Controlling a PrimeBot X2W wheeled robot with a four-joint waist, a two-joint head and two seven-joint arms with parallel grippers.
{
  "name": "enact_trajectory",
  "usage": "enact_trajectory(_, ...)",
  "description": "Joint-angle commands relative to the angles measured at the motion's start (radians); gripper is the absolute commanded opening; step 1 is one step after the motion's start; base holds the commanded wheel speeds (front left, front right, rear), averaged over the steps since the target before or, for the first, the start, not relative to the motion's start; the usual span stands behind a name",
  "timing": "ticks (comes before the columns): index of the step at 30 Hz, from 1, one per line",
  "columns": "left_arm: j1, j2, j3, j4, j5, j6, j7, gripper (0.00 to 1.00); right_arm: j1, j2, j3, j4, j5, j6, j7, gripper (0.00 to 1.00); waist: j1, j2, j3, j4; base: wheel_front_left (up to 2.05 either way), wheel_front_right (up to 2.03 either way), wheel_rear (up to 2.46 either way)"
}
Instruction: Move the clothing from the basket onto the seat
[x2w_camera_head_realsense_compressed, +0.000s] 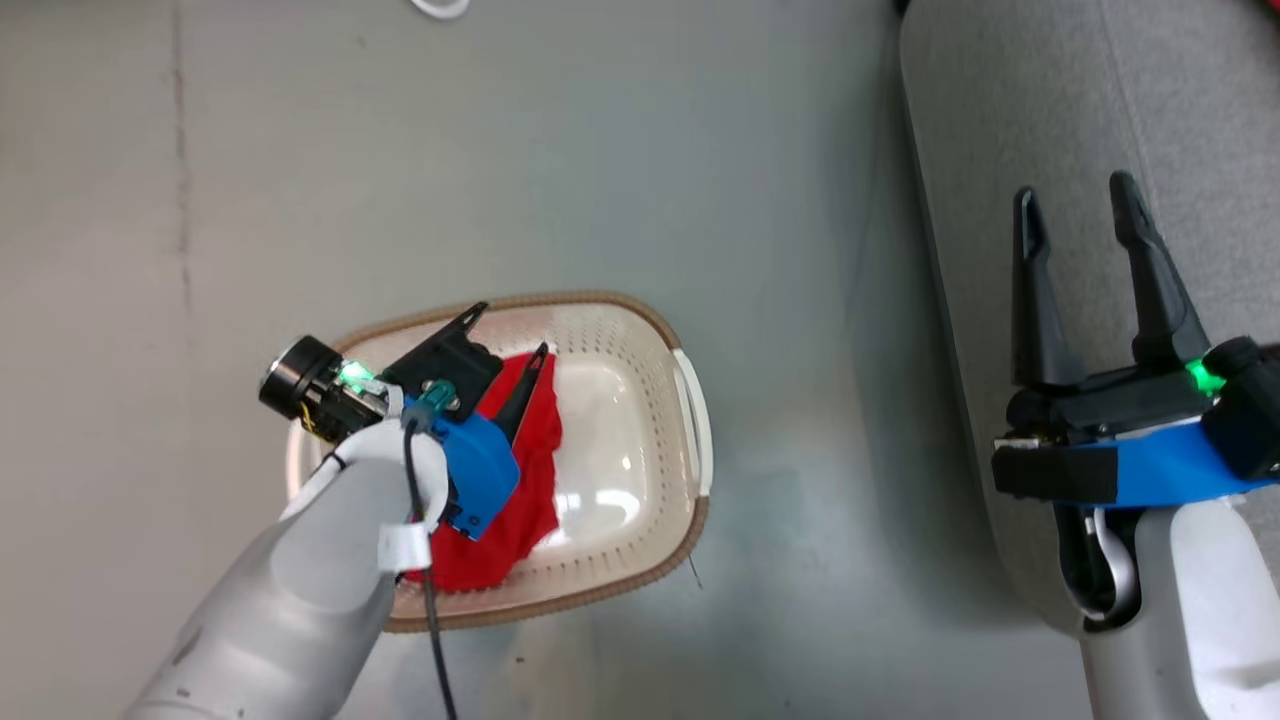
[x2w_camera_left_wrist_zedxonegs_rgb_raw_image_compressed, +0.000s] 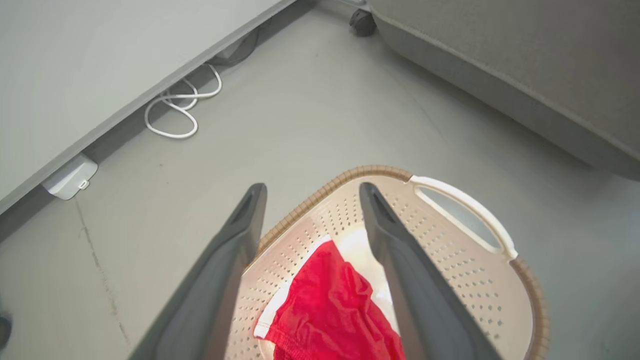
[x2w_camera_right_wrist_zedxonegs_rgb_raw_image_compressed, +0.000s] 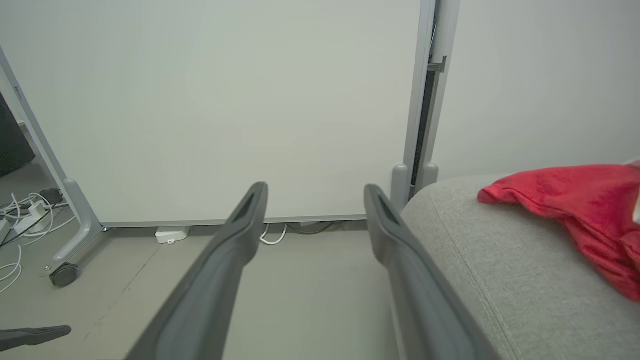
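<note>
shorts (x2w_camera_head_realsense_compressed: 540, 460) lie in the basket (x2w_camera_head_realsense_compressed: 620, 330) under the spread left pincer (x2w_camera_head_realsense_compressed: 510, 330), long axis 12 to 6 o'clock; the right pincer (x2w_camera_head_realsense_compressed: 1075, 190), also spread, sits far off at 3 o'clock.

In my head view the basket (x2w_camera_head_realsense_compressed: 600, 298) sits on the floor (x2w_camera_head_realsense_compressed: 500, 150) at lower centre-left. The seat (x2w_camera_head_realsense_compressed: 1000, 120) is well apart from it, along the right edge. One garment (x2w_camera_head_realsense_compressed: 535, 450) lies in the basket's left half, beneath my left gripper (x2w_camera_head_realsense_compressed: 510, 329). My right gripper (x2w_camera_head_realsense_compressed: 1073, 190) hangs over the seat at right. In the right wrist view a second garment (x2w_camera_right_wrist_zedxonegs_rgb_raw_image_compressed: 575, 200) lies on the seat at the frame's right. A coiled cable (x2w_camera_left_wrist_zedxonegs_rgb_raw_image_compressed: 175, 107) lies on the floor in the upper left of the left wrist view.
</note>
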Motion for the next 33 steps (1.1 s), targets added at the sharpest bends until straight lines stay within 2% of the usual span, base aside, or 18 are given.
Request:
enact_trajectory(1, -0.042, 0.007, -0.039, 0.036, -0.018, 0.0, 0.023, 1.0, -0.026, 0.002, 0.0, -0.009, 0.008, 0.0, -0.001, 1.0, -0.0003, 0.0, 0.088, -0.042, 0.0, 0.0, 0.0)
enact_trajectory(9, -0.155, 0.004, -0.211, 0.157, -0.123, -0.001, 0.09, 1.0, -0.096, 0.002, 0.006, -0.048, 0.001, 0.0, -0.001, 1.0, -0.0003, 0.0, 0.225, -0.066, 0.0, 0.0, 0.0)
enact_trajectory(19, -0.249, -0.009, -0.357, 0.252, -0.221, -0.001, 0.23, 1.0, -0.143, 0.002, -0.002, -0.109, -0.02, 0.0, 0.0, 1.0, -0.0003, 0.0, 0.383, -0.067, 0.0, 0.0, 0.0)
enact_trajectory(33, -0.345, -0.016, -0.422, 0.348, -0.265, -0.001, 0.267, 1.0, -0.158, 0.002, 0.01, -0.207, -0.033, 0.0, -0.001, 1.0, -0.0003, 0.0, 0.54, -0.078, 0.0, 0.0, 0.0)
